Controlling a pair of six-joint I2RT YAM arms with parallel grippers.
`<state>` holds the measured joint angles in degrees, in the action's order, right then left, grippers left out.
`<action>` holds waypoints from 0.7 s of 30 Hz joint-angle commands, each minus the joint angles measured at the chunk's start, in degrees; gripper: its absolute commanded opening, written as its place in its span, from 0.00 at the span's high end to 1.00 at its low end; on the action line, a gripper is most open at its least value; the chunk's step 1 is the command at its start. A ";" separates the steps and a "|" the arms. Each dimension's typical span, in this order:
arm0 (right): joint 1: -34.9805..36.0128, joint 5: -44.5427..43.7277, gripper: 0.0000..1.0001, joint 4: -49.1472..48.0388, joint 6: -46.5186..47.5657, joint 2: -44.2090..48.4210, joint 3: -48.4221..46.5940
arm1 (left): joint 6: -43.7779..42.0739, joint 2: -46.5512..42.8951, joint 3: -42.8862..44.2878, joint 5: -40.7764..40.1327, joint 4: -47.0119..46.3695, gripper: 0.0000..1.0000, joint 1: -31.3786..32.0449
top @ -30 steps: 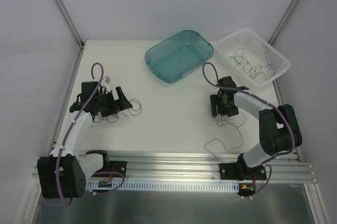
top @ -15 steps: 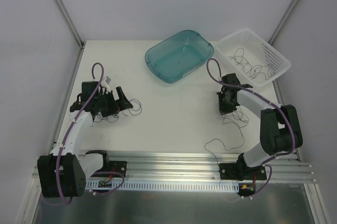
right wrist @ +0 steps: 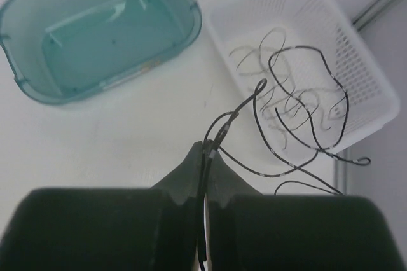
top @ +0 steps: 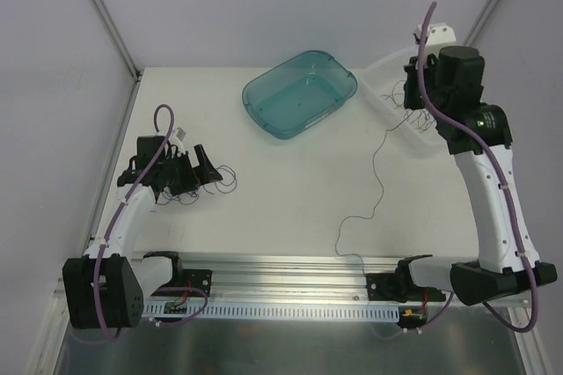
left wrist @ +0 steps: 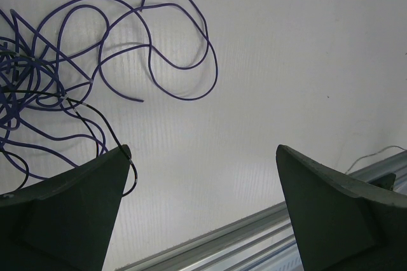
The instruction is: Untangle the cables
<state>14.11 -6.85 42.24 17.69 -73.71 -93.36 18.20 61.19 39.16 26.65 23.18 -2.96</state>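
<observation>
Nearest you, by the front rail [top: 281, 268], the loose end of a thin dark cable [top: 376, 177] curls on the counter [top: 290, 190]. From there it climbs up & right to your R jaws, which are pinched tight on it and lifted well off the counter, close to the white basket [top: 380, 71]. In the R wrist view the cable sits clamped btwn the two fingers [right wrist: 181, 182], w/ its short end looping out beyond the tips. On your L side, the L jaws are spread wide, holding nothing, low over the counter. The purple tangle [left wrist: 38, 86] lies just beside one finger [left wrist: 70, 214], w/ a black strand [left wrist: 112, 135] running right past its tip. Farther back sits the teal tub [top: 255, 93] at centre, and the basket holds several more dark strands [right wrist: 299, 102], lying loose.
</observation>
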 commanded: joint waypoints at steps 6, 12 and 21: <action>-1.63 -5.10 0.99 -5.75 9.20 -3.79 -17.02 | -0.97 0.16 0.48 2.09 -0.94 0.01 0.32; -5.93 -6.94 0.99 -16.82 10.69 -7.84 -19.41 | -0.97 0.42 0.48 2.17 -0.94 0.01 0.32; -17.00 -0.62 0.98 -25.54 4.81 -20.75 -15.10 | -0.88 1.21 0.57 2.79 -1.03 0.01 0.41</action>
<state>-0.51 -10.57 21.50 25.61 -90.19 -109.45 18.20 62.00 39.16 27.16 23.14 -2.96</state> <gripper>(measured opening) 0.020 0.992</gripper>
